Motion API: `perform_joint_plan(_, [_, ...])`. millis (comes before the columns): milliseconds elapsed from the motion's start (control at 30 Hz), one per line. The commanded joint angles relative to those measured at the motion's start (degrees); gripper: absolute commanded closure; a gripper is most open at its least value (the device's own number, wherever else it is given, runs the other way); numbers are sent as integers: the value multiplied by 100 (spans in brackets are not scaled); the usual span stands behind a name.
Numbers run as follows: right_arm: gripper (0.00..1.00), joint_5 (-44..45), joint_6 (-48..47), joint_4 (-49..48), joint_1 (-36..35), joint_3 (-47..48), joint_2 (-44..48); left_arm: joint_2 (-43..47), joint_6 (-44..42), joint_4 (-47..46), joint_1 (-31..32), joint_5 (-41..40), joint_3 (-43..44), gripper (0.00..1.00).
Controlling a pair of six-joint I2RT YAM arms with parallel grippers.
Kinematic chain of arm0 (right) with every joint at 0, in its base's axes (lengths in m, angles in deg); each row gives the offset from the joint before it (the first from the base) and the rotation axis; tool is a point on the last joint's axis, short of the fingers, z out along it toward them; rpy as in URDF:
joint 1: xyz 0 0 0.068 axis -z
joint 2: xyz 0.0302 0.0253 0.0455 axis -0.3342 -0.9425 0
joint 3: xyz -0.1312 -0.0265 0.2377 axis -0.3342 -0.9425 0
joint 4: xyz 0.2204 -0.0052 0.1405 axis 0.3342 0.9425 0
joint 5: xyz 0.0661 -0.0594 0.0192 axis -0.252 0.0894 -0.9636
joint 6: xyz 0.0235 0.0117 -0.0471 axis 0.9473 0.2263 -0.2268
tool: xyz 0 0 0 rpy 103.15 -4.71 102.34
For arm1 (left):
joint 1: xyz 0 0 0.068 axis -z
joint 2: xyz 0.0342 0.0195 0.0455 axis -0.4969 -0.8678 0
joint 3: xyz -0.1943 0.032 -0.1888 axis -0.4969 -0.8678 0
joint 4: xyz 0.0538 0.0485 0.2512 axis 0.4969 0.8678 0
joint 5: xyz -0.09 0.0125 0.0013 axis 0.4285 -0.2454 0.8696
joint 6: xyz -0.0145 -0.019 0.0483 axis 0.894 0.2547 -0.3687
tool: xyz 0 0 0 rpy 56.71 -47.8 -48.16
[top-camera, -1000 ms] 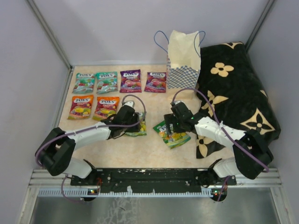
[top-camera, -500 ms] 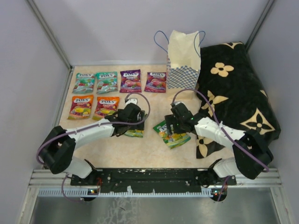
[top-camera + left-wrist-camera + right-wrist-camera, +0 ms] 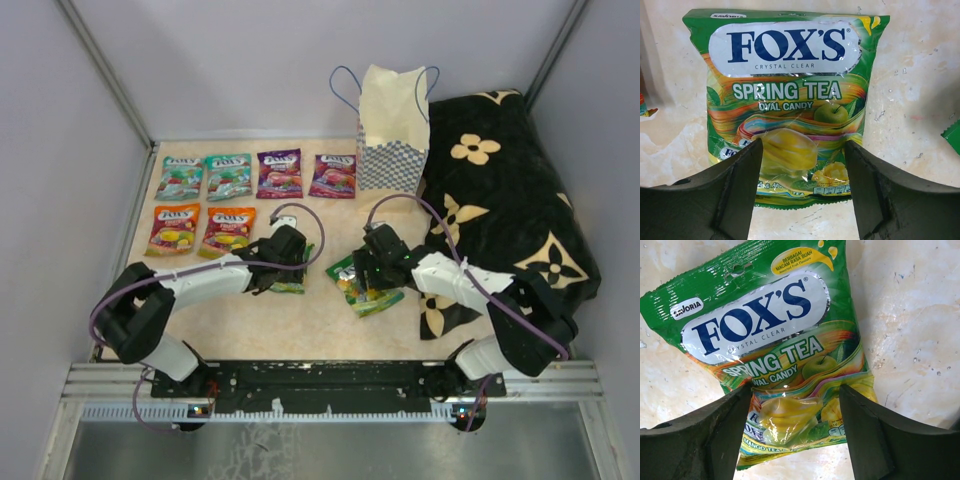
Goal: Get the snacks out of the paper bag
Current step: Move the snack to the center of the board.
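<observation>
The paper bag (image 3: 392, 125) stands upright at the back, beside the cloth. Six snacks lie flat in two rows at the left: two teal (image 3: 180, 178), two purple (image 3: 279, 173), two orange (image 3: 174, 229). A green Spring Tea packet (image 3: 785, 90) lies flat on the table under my left gripper (image 3: 802, 170), whose jaws stand open astride its lower end; from above that gripper (image 3: 290, 255) hides most of this packet (image 3: 290, 284). A second green packet (image 3: 770, 335) lies tilted under my right gripper (image 3: 795, 420), also open, fingers either side of its bottom edge (image 3: 365, 290).
A black cloth with cream flowers (image 3: 510, 190) is heaped at the right, against the bag and under the right arm. Grey walls close in the left, back and right. A metal rail (image 3: 330, 385) carries both arm bases at the near edge.
My left gripper has stayed in place over its green packet and its jaws have opened wider. The right gripper has barely moved over its packet.
</observation>
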Motion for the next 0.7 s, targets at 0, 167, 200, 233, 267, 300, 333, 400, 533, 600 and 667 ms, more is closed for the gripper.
perform_joint_plan(0, [30,-143,174,-241,-43,-45,-190,-204,-113,-87,6,-186,1,28])
perform_joint_plan(167, [31,10,409,-226,-48,82,-319,-432,-298,-342,-194,-166,-21,27])
perform_joint_plan(200, [31,50,502,-204,-44,135,-359,-488,-340,-383,-260,-167,-13,27])
perform_joint_plan(233, [31,78,544,-185,-44,200,-403,-512,-379,-406,-326,-159,23,27])
perform_joint_plan(267, [31,110,659,-161,-45,263,-453,-560,-423,-431,-393,-156,60,27])
perform_joint_plan(300, [31,147,764,-134,-49,323,-506,-602,-458,-450,-465,-157,103,27])
perform_joint_plan(333, [30,184,885,-129,-44,380,-550,-635,-489,-455,-538,-149,153,26])
perform_joint_plan(400, [29,214,1167,-159,-44,476,-629,-727,-552,-461,-707,-121,270,25])
perform_joint_plan(533, [29,158,1721,-333,-43,713,-812,-894,-656,-502,-959,8,454,25])
perform_joint_plan(600, [31,193,1895,-424,-58,831,-965,-938,-710,-512,-988,42,533,25])
perform_joint_plan(667, [32,306,2062,-503,-52,932,-1099,-969,-728,-503,-987,81,598,25])
